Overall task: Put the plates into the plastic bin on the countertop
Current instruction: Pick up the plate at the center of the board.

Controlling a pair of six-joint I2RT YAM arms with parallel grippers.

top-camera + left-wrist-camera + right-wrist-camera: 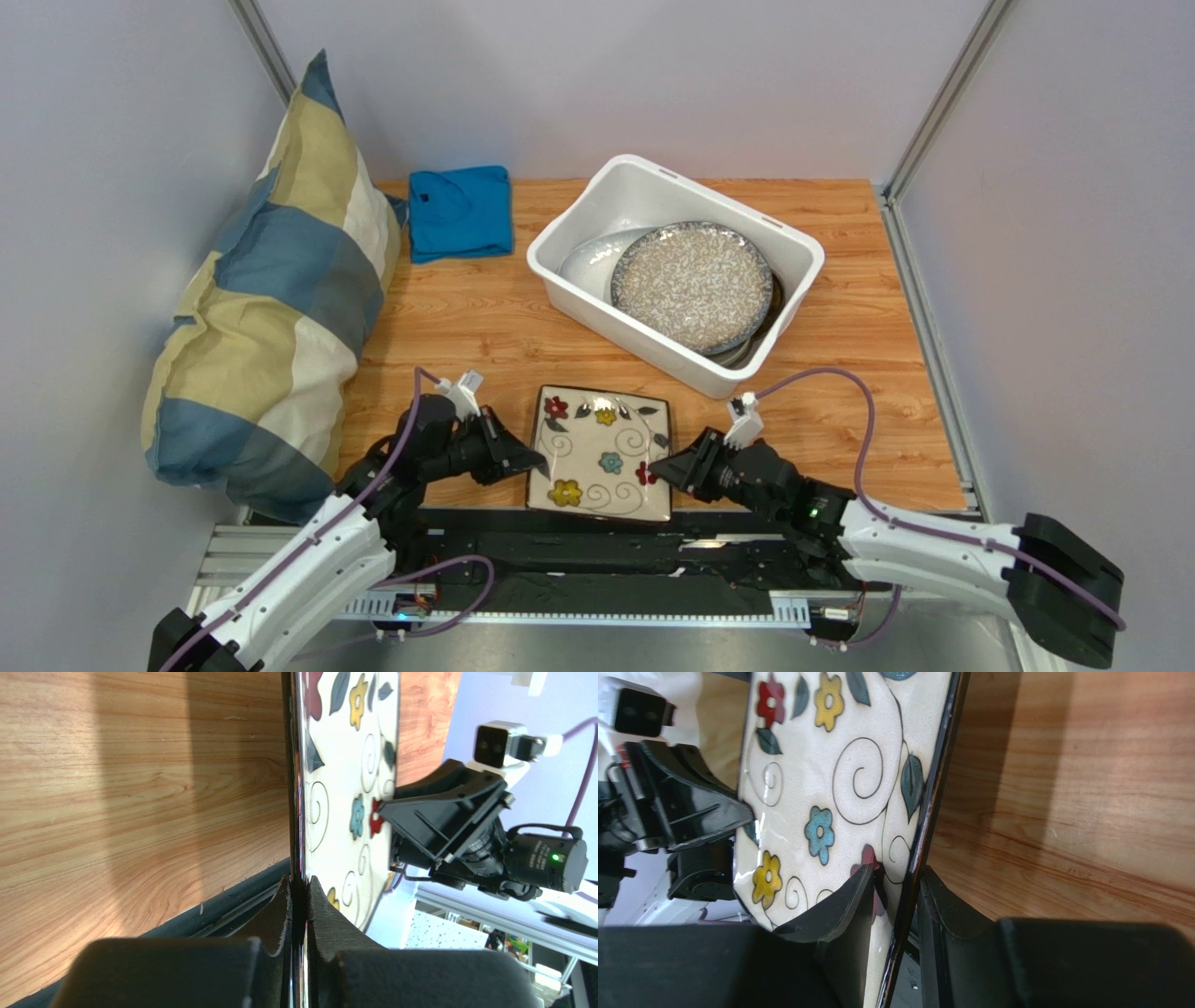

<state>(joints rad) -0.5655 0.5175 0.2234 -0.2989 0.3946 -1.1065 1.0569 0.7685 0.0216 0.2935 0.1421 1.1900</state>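
The floral square plate (pixel 601 451) is held up above the near edge of the countertop (pixel 463 329), between both arms. My left gripper (pixel 533 459) is shut on its left rim; in the left wrist view the pads (pixel 281 903) pinch the plate (pixel 344 777) edge-on. My right gripper (pixel 659 469) straddles the right rim; in the right wrist view the plate (pixel 829 763) sits between the fingers (pixel 843 910), with a small gap still showing on its face side. The white plastic bin (pixel 568 245) stands behind and holds a grey-speckled round plate (pixel 692 284) over a white platter (pixel 596 259).
A striped blue-and-yellow pillow (pixel 260 322) leans on the left wall. A folded blue cloth (pixel 460 210) lies at the back left. Grey walls close in on both sides. The black rail of the arm bases (pixel 603 539) runs just under the plate's near edge.
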